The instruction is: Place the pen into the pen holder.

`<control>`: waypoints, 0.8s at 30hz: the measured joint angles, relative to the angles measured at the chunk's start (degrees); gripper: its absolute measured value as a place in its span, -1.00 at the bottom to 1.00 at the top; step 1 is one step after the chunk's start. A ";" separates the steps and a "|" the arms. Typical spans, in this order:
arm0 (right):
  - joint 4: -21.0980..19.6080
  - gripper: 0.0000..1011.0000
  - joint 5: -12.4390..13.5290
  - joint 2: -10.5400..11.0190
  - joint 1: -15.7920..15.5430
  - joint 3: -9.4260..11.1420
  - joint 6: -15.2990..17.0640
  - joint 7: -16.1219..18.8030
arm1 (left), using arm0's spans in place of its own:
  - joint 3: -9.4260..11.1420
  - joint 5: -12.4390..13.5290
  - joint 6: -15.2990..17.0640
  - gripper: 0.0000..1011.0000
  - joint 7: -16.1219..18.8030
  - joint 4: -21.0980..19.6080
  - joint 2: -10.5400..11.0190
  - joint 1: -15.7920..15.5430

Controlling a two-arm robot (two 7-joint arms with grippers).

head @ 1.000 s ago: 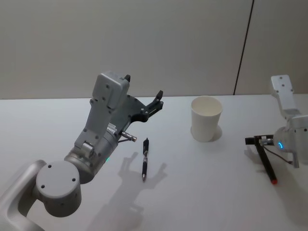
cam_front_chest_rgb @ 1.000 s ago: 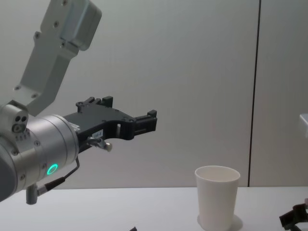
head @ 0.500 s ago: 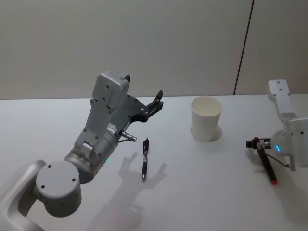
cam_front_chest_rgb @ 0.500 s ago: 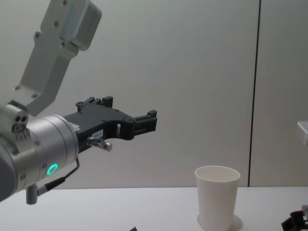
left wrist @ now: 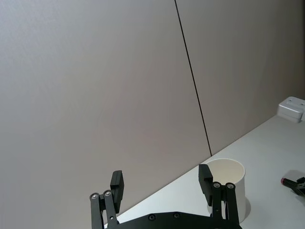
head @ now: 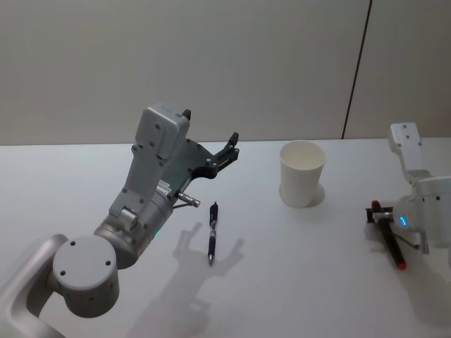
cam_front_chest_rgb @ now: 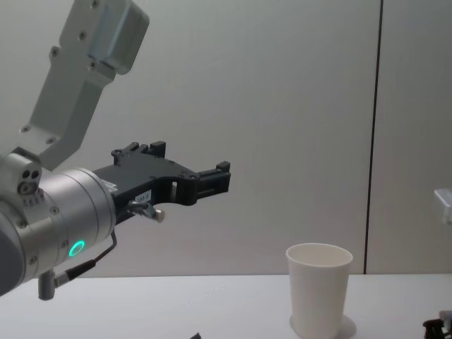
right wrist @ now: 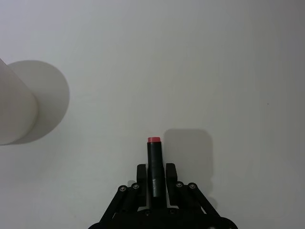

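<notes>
My right gripper (head: 379, 213) is shut on the pen (head: 392, 245), a slim black stick with a red tip (right wrist: 153, 139), low over the table at the right. Its fingers (right wrist: 141, 171) clamp the pen (right wrist: 153, 162) on both sides. The pen holder (head: 302, 174), a plain white paper cup, stands upright to the left of that gripper and apart from it; it also appears as the cup (cam_front_chest_rgb: 318, 288) and the cup (right wrist: 14, 109). My left gripper (head: 209, 125) hangs open and empty, raised above the table's middle left, as the left gripper (left wrist: 161, 183).
A second black pen (head: 212, 232) lies on the white table (head: 303, 282) below my raised left arm (head: 144, 190). A grey wall stands close behind the table. Bare table surface surrounds the cup.
My right gripper has moved slightly down to the pen. The left arm, the cup and the lying pen have not moved.
</notes>
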 joint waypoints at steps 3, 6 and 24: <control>0.46 -0.55 0.02 -0.10 0.15 0.06 -0.26 0.01 | 0.00 0.00 0.00 0.98 0.00 0.00 0.00 0.00; 0.92 -0.63 0.02 -0.20 0.28 0.13 -0.56 0.02 | 0.00 0.00 0.00 0.98 0.00 0.00 0.00 0.00; -1.56 -0.63 -0.09 -0.20 -1.33 0.52 -5.46 1.18 | 0.00 0.00 0.00 0.98 0.00 0.00 0.00 0.00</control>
